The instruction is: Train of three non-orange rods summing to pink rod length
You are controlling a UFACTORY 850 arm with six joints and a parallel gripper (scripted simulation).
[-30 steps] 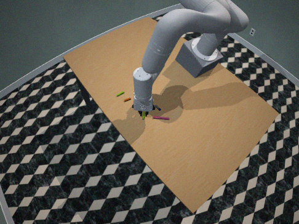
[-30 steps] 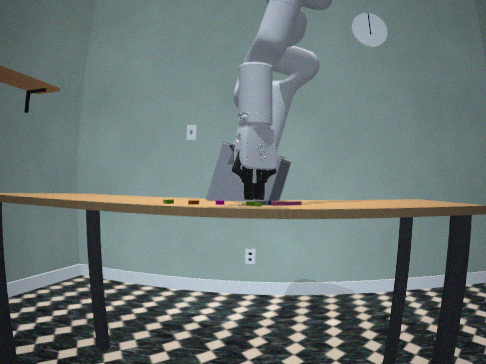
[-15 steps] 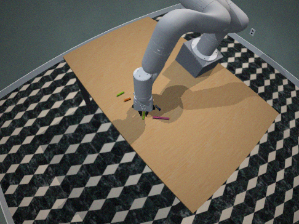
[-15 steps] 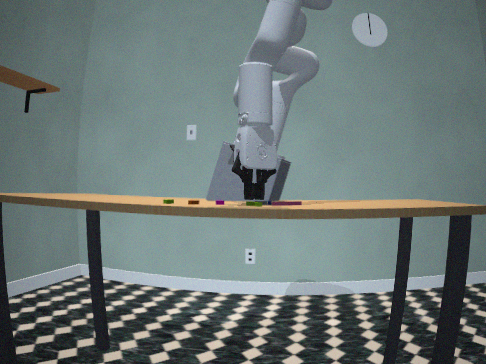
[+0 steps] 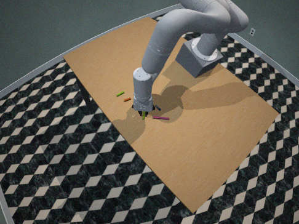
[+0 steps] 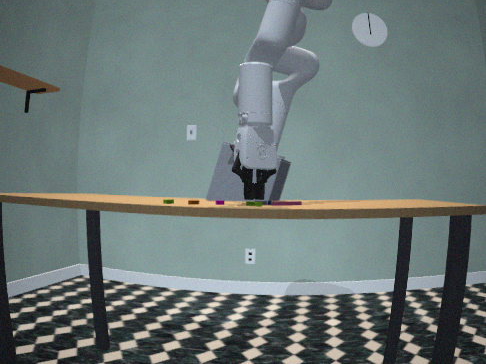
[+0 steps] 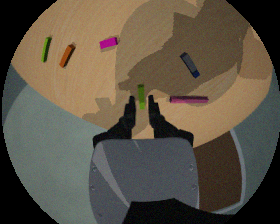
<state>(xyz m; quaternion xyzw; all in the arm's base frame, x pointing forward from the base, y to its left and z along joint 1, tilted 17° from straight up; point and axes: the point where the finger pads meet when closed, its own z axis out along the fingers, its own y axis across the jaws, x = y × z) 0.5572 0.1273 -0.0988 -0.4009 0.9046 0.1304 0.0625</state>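
Note:
My gripper [image 5: 143,113] [image 6: 254,198] [image 7: 141,101] is part-way open, its fingertips on either side of a lime rod [image 5: 143,117] [image 6: 254,204] [image 7: 141,89], low over the table, with gaps beside the rod in the wrist view. The pink rod [image 5: 161,118] [image 6: 286,203] [image 7: 189,100] lies to its right. A grey rod [image 5: 157,107] [image 7: 189,63] lies beyond the pink rod, with a small blue rod [image 7: 196,75] at its near end; any gap between them is too small to tell. A magenta rod [image 6: 220,202] [image 7: 108,43] lies apart, hidden by the arm in the top view.
An orange rod [image 5: 127,100] [image 6: 193,202] [image 7: 67,56] and a second lime rod [image 5: 120,93] [image 6: 168,201] [image 7: 46,49] lie at the left. The table's edge [image 5: 131,144] is close to the gripper. The arm's shadow covers the grey and blue rods.

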